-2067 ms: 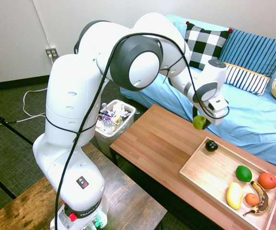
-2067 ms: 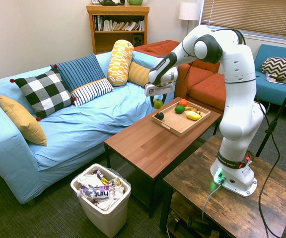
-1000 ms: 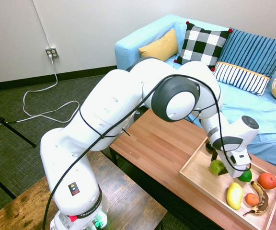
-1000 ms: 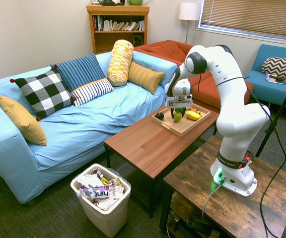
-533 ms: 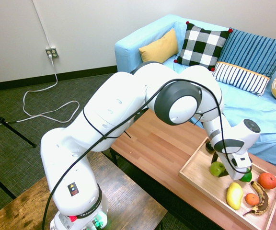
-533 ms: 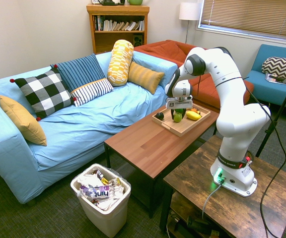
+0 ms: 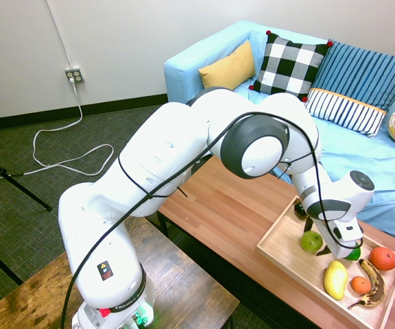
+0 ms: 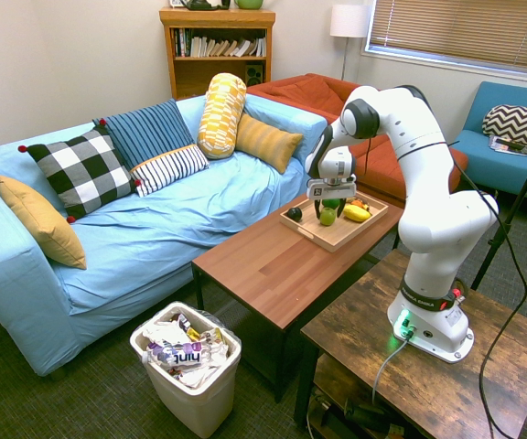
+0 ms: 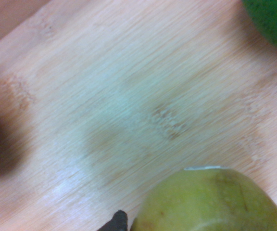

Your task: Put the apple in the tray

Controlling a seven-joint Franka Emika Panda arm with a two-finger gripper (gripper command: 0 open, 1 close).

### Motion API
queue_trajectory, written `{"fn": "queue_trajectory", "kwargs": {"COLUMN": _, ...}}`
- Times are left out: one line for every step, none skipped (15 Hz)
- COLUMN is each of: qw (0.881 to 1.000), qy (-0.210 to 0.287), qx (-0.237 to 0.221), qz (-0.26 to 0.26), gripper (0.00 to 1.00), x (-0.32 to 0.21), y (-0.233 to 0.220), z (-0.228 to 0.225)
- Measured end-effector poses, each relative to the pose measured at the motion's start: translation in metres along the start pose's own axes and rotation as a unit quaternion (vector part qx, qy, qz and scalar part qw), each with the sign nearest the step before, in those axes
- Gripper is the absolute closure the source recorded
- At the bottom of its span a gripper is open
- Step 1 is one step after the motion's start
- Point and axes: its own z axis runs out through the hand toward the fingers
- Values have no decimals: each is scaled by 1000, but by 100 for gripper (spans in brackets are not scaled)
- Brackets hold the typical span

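The yellow-green apple [image 7: 311, 240] rests on the floor of the light wooden tray [image 7: 286, 259], near its left middle. My gripper [image 7: 315, 239] hangs straight over it, open, with a dark finger [image 7: 325, 251] standing a little off the apple's right side. From the other side, the apple [image 8: 328, 216] sits just below the gripper [image 8: 328, 207] in the tray [image 8: 337, 235]. The wrist view shows the apple [image 9: 210, 202] close up on the tray's pale wood [image 9: 129, 96].
Also in the tray are a dark green fruit [image 7: 352, 254], an orange [image 7: 382, 258], a smaller orange [image 7: 361, 284], a yellow fruit [image 7: 335, 279], a browned banana [image 7: 375, 288] and a black fruit [image 7: 301, 209]. The tray lies on a brown coffee table [image 7: 225, 205] by a blue sofa [image 8: 154, 210].
The arm brought the apple down from above the table into the tray. Then the jaws parted and the apple now lies free.
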Motion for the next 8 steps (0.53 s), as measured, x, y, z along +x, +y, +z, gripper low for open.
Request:
{"fn": "queue_trajectory", "kwargs": {"qw": 1000, "qy": 3, "qx": 7, "qz": -1, "gripper": 0, "x": 0, "y": 5, "z": -12}}
{"fn": "queue_trajectory", "kwargs": {"qw": 1000, "qy": 5, "qx": 13, "qz": -2, "gripper": 0, "x": -1, "y": 10, "z": -26}}
{"fn": "queue_trajectory", "kwargs": {"qw": 1000, "qy": 6, "qx": 20, "qz": -3, "gripper": 0, "x": -3, "y": 15, "z": -39}}
{"fn": "queue_trajectory", "kwargs": {"qw": 1000, "qy": 8, "qx": 26, "qz": -3, "gripper": 0, "x": -6, "y": 21, "z": -51}}
{"fn": "queue_trajectory", "kwargs": {"qw": 999, "qy": 11, "qx": 33, "qz": -2, "gripper": 0, "x": -9, "y": 27, "z": -62}}
{"fn": "queue_trajectory", "kwargs": {"qw": 999, "qy": 14, "qx": 37, "qz": -1, "gripper": 0, "x": -13, "y": 33, "z": -72}}
{"fn": "queue_trajectory", "kwargs": {"qw": 999, "qy": 14, "qx": 42, "qz": -1, "gripper": 0, "x": -17, "y": 38, "z": -80}}
{"fn": "queue_trajectory", "kwargs": {"qw": 999, "qy": 15, "qx": 45, "qz": -2, "gripper": 0, "x": -21, "y": 43, "z": -88}}
